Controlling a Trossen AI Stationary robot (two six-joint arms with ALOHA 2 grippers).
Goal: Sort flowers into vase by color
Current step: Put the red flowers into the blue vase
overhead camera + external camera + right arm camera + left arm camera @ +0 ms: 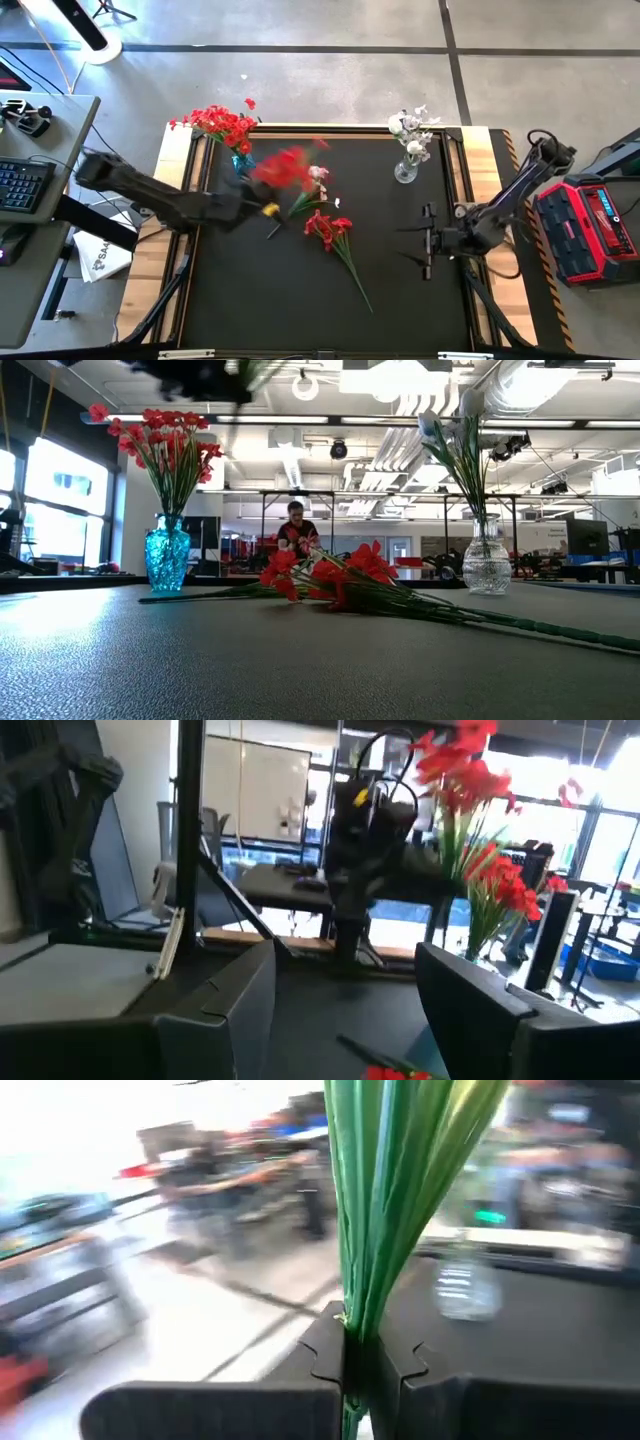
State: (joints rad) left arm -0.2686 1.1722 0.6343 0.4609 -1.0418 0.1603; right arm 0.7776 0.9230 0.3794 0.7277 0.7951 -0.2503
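Green stems [375, 1210] sit clamped in left hand [358, 1365]; right hand [428, 240] gapes empty above table [400, 300].

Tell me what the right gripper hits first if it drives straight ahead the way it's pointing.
Probably the red flowers lying on the mat: the open right gripper points across the table at them. Depth is unclear.

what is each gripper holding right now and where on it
The left gripper is shut on the green stems of a red flower sprig, gripping them low down. The right gripper is open and holds nothing.
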